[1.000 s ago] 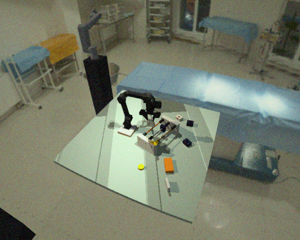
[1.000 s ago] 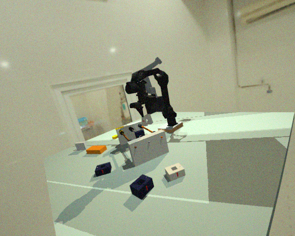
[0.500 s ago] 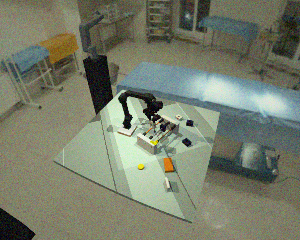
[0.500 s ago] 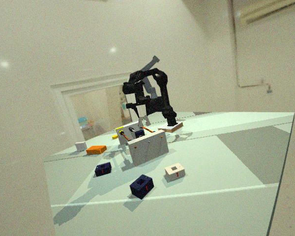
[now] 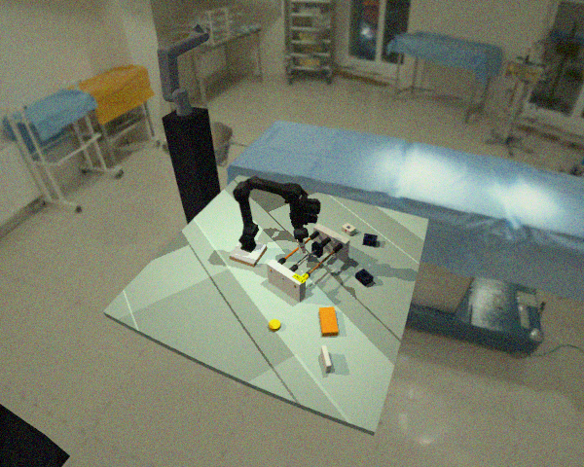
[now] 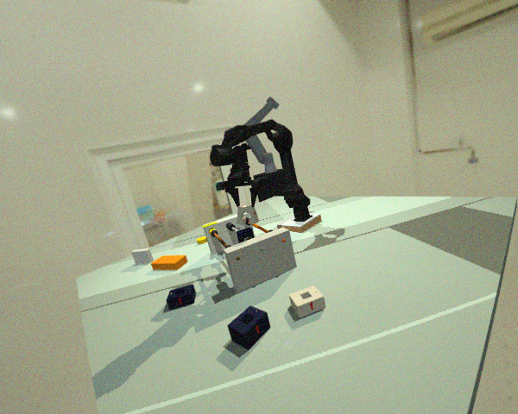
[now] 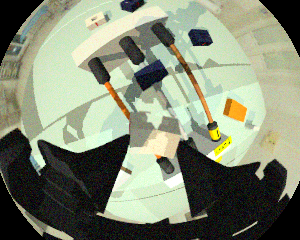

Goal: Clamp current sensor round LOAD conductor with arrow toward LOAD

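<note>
The gripper (image 7: pixel 157 154) hangs over the conductors (image 7: pixel 190 87), jaws about half open and clamped on the pale sensor (image 7: pixel 162 143). It looks light, rigid and hinged, so flat side faces are the place to squeeze, lest it twist.

So from where I'm driving this, the table (image 5: pixel 171 302) has the arm's base (image 5: pixel 247 253) toward the back left in the top view, with the conductor rack (image 5: pixel 308 256) just to its right. The rack is two end blocks with three conductors (image 5: pixel 316 264) running between them. The gripper (image 5: pixel 301 234) hangs over the rack's left side with the sensor (image 7: pixel 161 144) between its fingers, I think right above the left conductor, hard to tell. Another clamp (image 5: pixel 318 246) sits on the middle conductor. Behind and right of the rack lie three small blocks (image 5: pixel 363 276). In front of it sit a disc (image 5: pixel 273 324), a flat slab (image 5: pixel 328 320) and, nearest the front edge, a little block (image 5: pixel 325 357).
</note>
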{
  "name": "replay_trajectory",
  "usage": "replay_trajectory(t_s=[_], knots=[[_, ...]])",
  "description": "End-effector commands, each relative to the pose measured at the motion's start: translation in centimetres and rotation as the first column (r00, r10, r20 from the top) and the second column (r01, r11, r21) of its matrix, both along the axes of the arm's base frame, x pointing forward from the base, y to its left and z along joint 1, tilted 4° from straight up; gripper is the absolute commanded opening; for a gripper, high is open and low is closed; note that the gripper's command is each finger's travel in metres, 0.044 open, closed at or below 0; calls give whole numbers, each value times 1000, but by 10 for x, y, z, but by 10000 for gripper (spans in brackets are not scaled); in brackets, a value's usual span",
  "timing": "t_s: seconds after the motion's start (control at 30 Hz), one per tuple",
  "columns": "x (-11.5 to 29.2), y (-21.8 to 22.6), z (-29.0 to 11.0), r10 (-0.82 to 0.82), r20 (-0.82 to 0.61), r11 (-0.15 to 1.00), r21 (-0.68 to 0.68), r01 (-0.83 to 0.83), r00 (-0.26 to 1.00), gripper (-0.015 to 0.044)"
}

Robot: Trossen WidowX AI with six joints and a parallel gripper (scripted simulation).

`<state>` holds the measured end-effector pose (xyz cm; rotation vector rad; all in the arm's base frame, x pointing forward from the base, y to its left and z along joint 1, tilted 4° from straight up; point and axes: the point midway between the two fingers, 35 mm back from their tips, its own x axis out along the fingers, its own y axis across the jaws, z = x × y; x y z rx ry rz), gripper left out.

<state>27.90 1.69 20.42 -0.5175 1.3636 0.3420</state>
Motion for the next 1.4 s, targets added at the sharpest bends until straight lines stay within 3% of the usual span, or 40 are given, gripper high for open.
replay_trajectory(t_s=[0.0, 0.27, 0.57, 0.97, 1.37], knots=[[8, -2, 2, -166, 28, 986, 29, 165, 986, 0], [19, -6, 3, -439, 47, 896, 93, 433, 897, 0], [31, -10, 3, -702, 44, 706, 174, 686, 711, 0], [46, -16, 3, -934, -5, 342, 278, 898, 357, 0], [62, -23, 3, -993, -102, -85, 354, 931, -52, 0]])
